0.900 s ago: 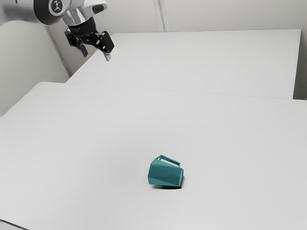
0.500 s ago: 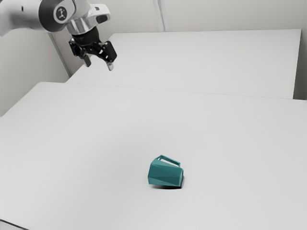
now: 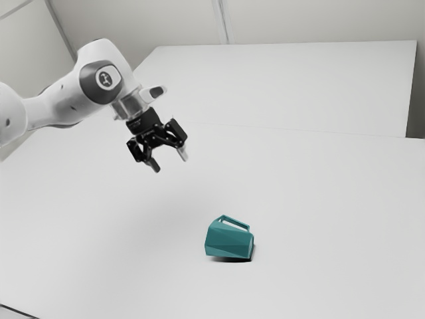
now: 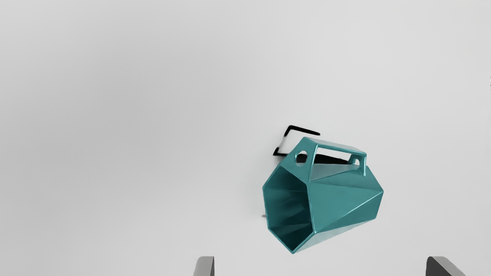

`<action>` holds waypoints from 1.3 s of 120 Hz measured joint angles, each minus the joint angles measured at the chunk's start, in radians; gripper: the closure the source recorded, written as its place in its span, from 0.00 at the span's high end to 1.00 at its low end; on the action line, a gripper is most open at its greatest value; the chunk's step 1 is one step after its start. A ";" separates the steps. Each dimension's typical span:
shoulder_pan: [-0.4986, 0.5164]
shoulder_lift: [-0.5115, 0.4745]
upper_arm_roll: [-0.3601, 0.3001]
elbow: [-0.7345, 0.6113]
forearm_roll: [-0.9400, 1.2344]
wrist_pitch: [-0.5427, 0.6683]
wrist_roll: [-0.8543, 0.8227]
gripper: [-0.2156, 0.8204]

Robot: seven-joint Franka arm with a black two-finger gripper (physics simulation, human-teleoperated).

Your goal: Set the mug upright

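Mug [image 3: 229, 240] lies on its side on the table [image 3: 119, 259]; the gripper [image 3: 170, 163] hangs above, jaws wide and holding nothing.

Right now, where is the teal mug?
The mug lies on its side on the white table, lower than the open gripper and farther toward the exterior view's right.

The mug [image 4: 345, 203] looks like smooth, slightly shiny plastic. The desk [image 3: 319, 212] looks smooth and matt.
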 joint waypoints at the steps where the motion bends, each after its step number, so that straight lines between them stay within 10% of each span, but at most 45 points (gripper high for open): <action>1: 0.002 0.001 0.000 -0.005 -0.006 0.003 0.000 0.79; 78: -0.020 0.109 -0.018 -0.255 -0.455 0.125 0.009 0.79; 156: -0.026 0.221 -0.094 -0.233 -0.721 0.178 0.053 0.69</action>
